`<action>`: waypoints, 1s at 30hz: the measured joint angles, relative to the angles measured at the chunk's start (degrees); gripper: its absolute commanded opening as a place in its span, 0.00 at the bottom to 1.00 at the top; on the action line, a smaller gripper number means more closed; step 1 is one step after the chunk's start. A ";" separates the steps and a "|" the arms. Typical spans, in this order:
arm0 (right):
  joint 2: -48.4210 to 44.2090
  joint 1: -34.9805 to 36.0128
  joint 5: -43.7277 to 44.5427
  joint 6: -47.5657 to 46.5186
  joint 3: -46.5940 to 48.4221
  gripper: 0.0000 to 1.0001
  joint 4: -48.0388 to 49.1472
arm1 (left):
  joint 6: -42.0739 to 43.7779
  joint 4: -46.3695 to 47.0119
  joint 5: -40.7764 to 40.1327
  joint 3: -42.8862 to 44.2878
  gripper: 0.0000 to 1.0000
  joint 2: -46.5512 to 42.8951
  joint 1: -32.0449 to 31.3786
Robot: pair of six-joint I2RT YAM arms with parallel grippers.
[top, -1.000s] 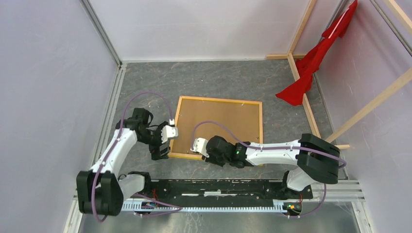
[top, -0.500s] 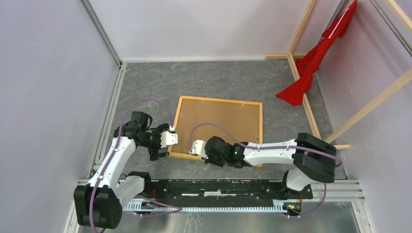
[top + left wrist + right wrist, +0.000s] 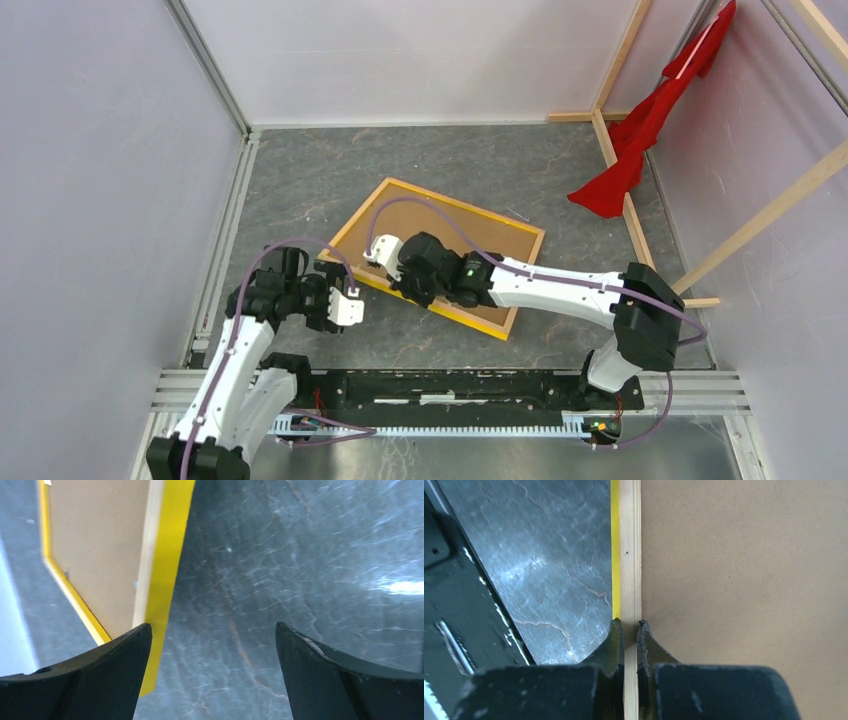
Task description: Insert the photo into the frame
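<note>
The frame [image 3: 470, 207] is back-up and skewed, its near side lifted off the grey table, with a brown backing sheet [image 3: 485, 245] filling it. The photo is hidden. My right gripper [image 3: 383, 272] is shut on the frame's near rail; in the right wrist view the fingers [image 3: 615, 640] pinch the light wood rail [image 3: 630, 555] beside the backing sheet [image 3: 744, 580]. My left gripper [image 3: 346, 302] is open and empty just off the frame's left corner. In the left wrist view the left gripper [image 3: 212, 627] hangs over bare table, with the yellow rail [image 3: 170, 555] beside its left finger.
Bare wooden beams [image 3: 622, 190] with a red cloth [image 3: 640, 130] stand at the back right. White walls close the left, back and right sides. The black base rail [image 3: 450, 385] runs along the near edge.
The frame has swung round from square to skewed, its left end carried farther back by my right gripper. My left gripper has stayed nearly in place, off the frame's corner.
</note>
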 measured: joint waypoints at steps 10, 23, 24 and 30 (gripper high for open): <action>1.75 -2.89 -5.90 3.19 7.80 0.00 -5.38 | 6.14 16.11 -0.35 -9.68 0.87 -14.93 -0.07; 1.75 -4.42 -10.62 4.44 11.28 0.00 -9.64 | 11.67 21.55 0.87 -9.57 0.83 -11.26 -0.07; 1.75 -4.55 -10.93 4.61 11.80 0.00 -9.84 | 12.09 21.75 1.01 -9.42 0.79 -10.23 -0.07; 1.75 -4.92 -13.18 5.51 14.62 0.00 -12.35 | 12.15 27.39 1.11 -8.74 0.60 -7.89 -0.07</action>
